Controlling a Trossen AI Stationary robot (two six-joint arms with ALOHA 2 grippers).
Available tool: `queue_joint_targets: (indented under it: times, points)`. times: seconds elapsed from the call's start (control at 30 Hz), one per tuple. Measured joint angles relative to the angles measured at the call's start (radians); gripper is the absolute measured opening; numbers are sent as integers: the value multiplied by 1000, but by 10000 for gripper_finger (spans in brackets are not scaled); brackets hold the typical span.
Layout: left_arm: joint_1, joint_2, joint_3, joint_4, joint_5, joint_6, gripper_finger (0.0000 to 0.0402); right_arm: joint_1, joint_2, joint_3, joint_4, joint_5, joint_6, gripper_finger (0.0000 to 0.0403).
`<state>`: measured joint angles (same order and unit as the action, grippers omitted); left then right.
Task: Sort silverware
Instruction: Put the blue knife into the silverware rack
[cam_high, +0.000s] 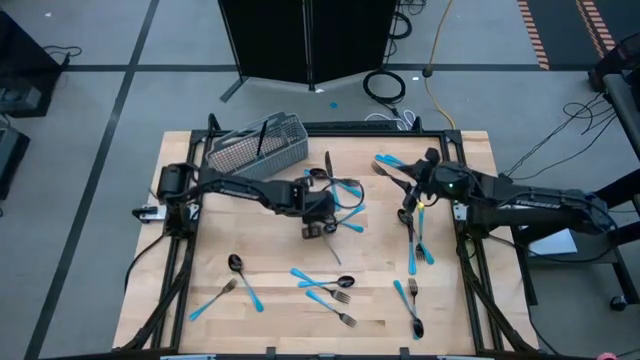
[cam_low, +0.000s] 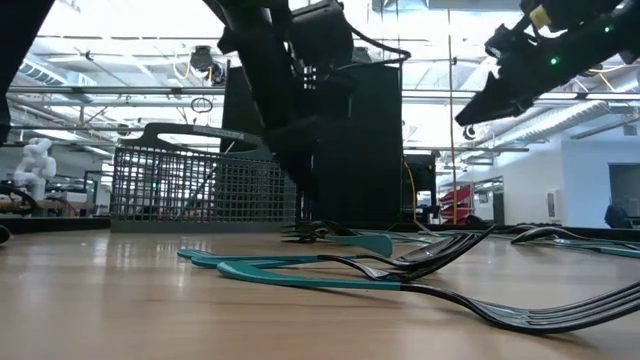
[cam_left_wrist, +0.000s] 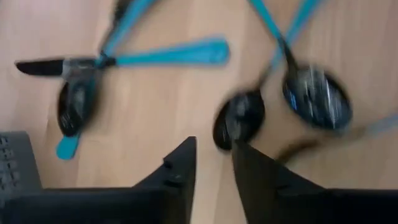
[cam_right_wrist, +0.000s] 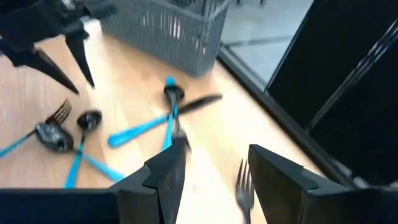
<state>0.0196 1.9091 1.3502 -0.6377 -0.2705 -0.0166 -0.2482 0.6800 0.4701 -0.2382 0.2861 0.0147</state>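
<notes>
Dark fingers: the left pincer (cam_left_wrist: 213, 163) hangs low over the middle of the wooden bench (cam_high: 270, 275), its two tips a narrow gap apart with nothing between them.
Nearest piece: a dark-bowled spoon (cam_left_wrist: 239, 119) lies just ahead of the tips and slightly to one side, flat on the wood, not touched.
Long axis: its light-blue handle runs away from the tips on a slant and crosses the handle of a second spoon (cam_left_wrist: 317, 99), so the bowl end is the near end.
Judgement: the coming move seems to turn on drawing the opening pincer back and leaving that spoon where it lies; if it were picked up, the crossed handles could drag the second spoon along.
Farther out: a knife and spoon pair (cam_left_wrist: 71, 93) lies off to the other side, and a corner of the grey mesh basket (cam_high: 256, 147) sits beyond.
Nearer arm: the left pincer (cam_high: 318, 222) is over this cluster; the right pincer (cam_high: 410, 192) waits well apart above the bench, fingers part open and empty.
Rest of the silverware (cam_high: 330, 290): scattered flat across the bench.
Views: the left wrist view alone shows the gap and the crossing handles; the high view shows only which arm is close; the low view (cam_low: 330, 272) shows the pieces lying flat and the left tips hanging down.
</notes>
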Motion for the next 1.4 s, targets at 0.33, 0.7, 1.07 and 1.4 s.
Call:
queue_joint_targets:
  times: [0.33, 0.7, 1.07, 1.4]
  points:
    - [-113, -7, 0, -10, 219, -37, 206, 51, -1, 147, -321, -36, 211, 169]
    - [-265, -191, -59, 27, 14, 82, 207, 264, 79, 147, -401, -132, 519, 169]
    - [-220, -556, -494, 777, -8, 374, 207, 329, 206, 148, -544, -140, 653, 169]
    - [-46, -572, -560, 1076, 77, 556, 207, 2, 262, 148, -358, 21, 329, 169]
